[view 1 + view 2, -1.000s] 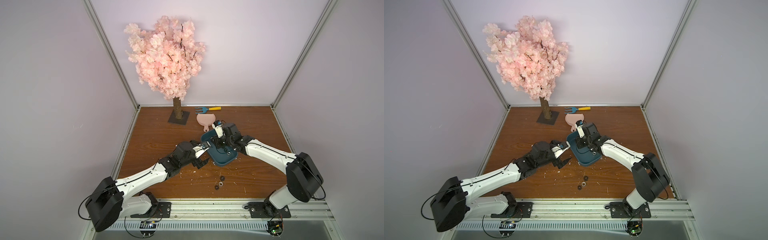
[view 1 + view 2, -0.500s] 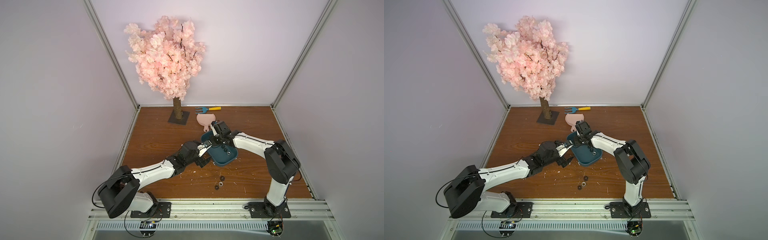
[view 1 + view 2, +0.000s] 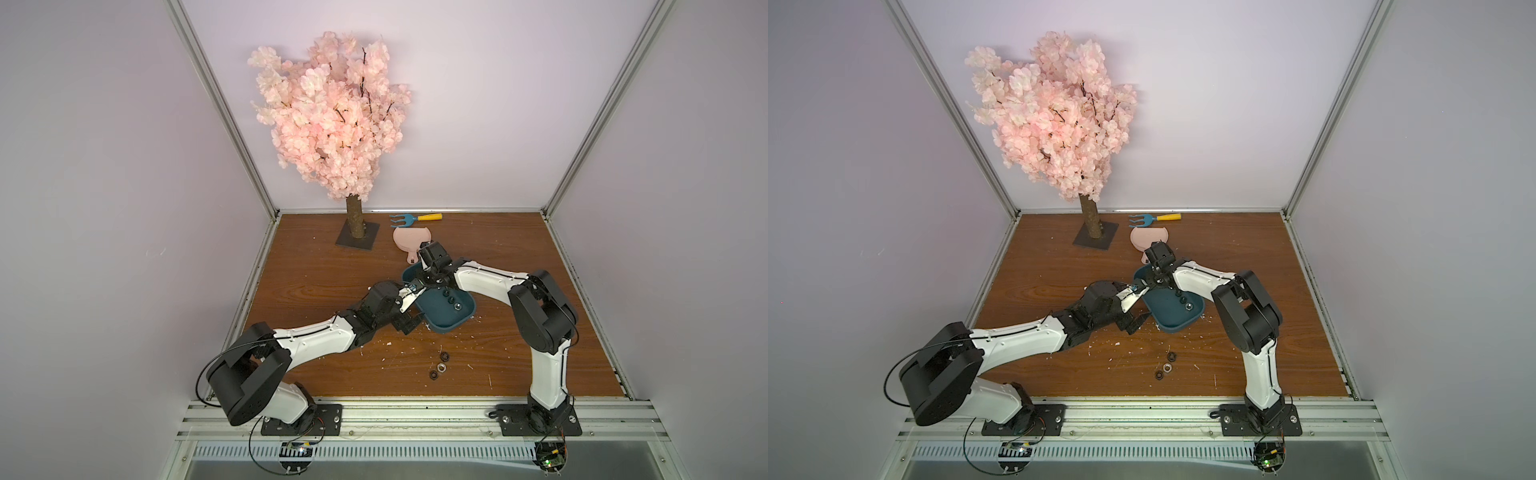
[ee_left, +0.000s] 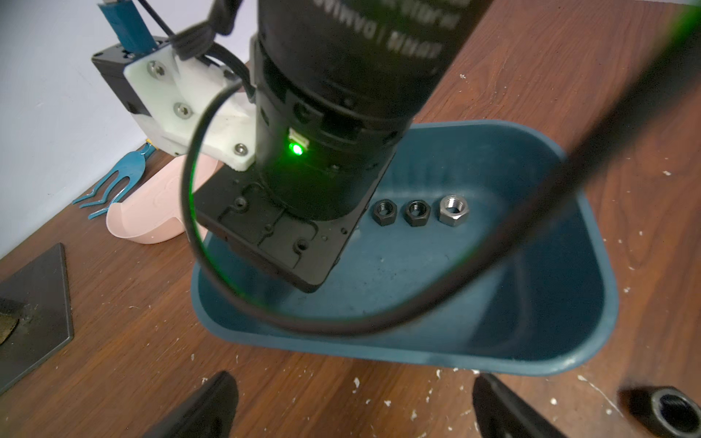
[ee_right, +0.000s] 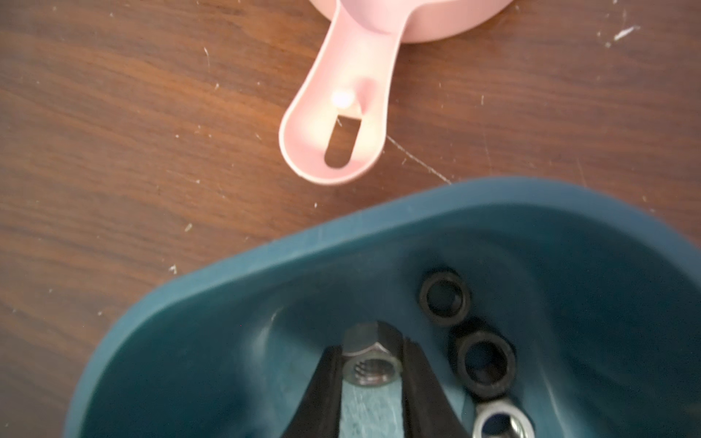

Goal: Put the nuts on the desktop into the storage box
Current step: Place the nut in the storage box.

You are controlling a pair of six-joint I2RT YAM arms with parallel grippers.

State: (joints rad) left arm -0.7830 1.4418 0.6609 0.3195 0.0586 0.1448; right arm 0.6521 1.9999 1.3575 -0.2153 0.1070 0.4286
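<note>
The dark teal storage box lies mid-desktop. My right gripper is shut on a silver nut, inside the box's far end; it also shows in a top view. Two black nuts and a silver one lie on the box floor, in a row in the left wrist view. My left gripper stands open and empty over bare wood beside the box's long wall. Three nuts sit near the front edge. One of them, a black nut, shows in the left wrist view.
A pink dustpan lies just behind the box, its handle pointing at the rim. A blue rake with a yellow handle rests by the back wall. The blossom tree stands on a dark square base. White flecks dot the wood.
My right arm's elbow has swung in and up while its gripper stayed over the box's far end with the nut. My left arm has pushed forward a little, gripper still open.
</note>
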